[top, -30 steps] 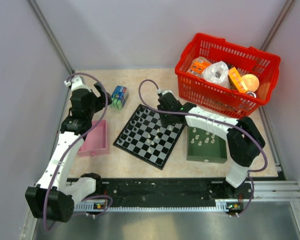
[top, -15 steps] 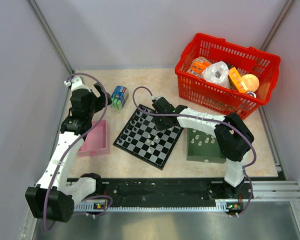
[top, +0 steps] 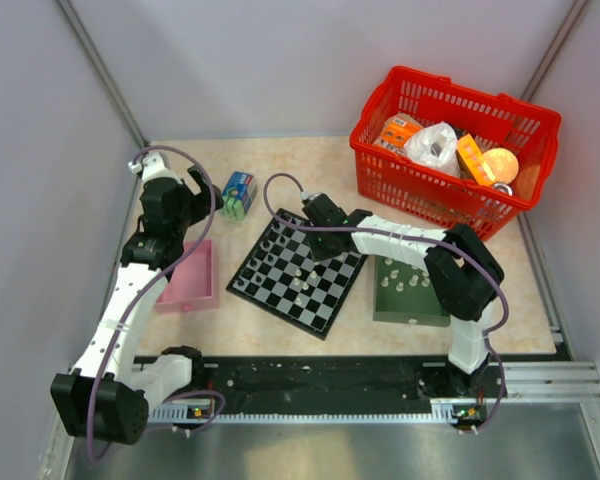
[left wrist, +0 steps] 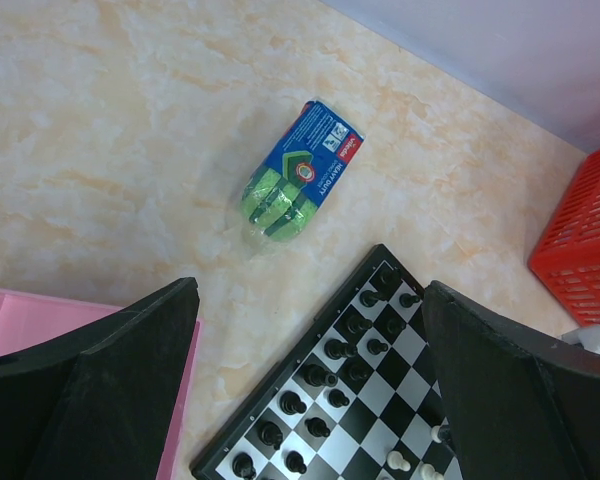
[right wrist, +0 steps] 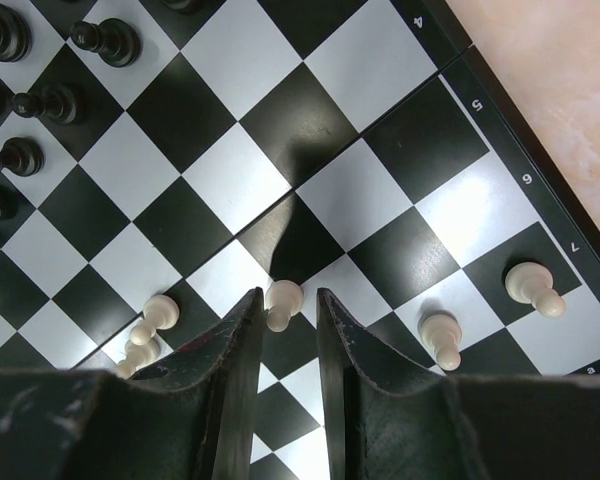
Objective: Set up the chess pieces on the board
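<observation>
The board (top: 298, 272) lies at the table's middle. Dark chess pieces (left wrist: 340, 350) fill its far-left rows, and a few pale ones (top: 302, 272) stand near its middle. My right gripper (right wrist: 288, 295) hovers low over the board, its jaws narrowly apart around a standing white pawn (right wrist: 283, 297). The pawn's head touches the left finger (right wrist: 242, 330), and a gap shows at the right finger. More white pawns (right wrist: 533, 287) stand either side. My left gripper (left wrist: 308, 288) hangs wide open and empty above the table by the board's left corner (left wrist: 220, 465).
A green tray (top: 412, 305) right of the board holds several pale pieces. A pink tray (top: 190, 278) sits left of the board. A blue-green pack (left wrist: 300, 170) lies behind it, and a red basket (top: 450, 150) of goods stands at the back right.
The right arm swung left over the board and settled its jaws around the white pawn, narrowing them slightly. The left arm has not moved.
</observation>
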